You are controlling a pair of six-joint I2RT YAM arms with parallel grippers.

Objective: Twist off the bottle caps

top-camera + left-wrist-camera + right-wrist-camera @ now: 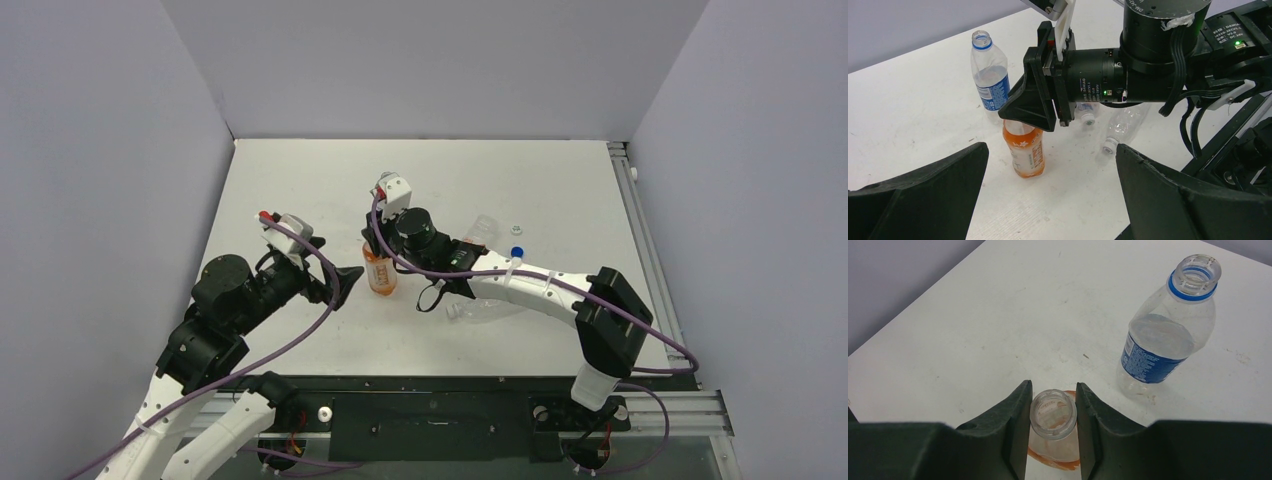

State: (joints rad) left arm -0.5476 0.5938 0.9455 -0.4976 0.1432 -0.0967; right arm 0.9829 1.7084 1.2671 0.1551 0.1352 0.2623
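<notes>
hidden: in the left wrist view the right gripper (1032, 107) covers the neck of the orange bottle (1024, 152). in the top view the right arm crosses the upper lying bottle (482, 228) and the lower lying bottle (468, 309), and i cannot tell whether either has a cap.
cut off: the left gripper (1052, 150) has both fingers running off the bottom edge of its own view.
hard to make out: the white cap (517, 229) is a tiny pale dot right of centre in the top view, with the blue cap (517, 252) just below it. both lie loose on the table (300, 180).
writing: the blue-label bottle (1163, 340) carries small white print, and the orange bottle's label carries orange print. neither can be read.
right gripper: clamped on the orange bottle's cap at bottom centre of the right wrist view.
left gripper: fingers wide apart, holding nothing, just left of the orange bottle in the top view.
blue-label bottle: upright at upper right of the right wrist view, mouth open with a blue ring.
</notes>
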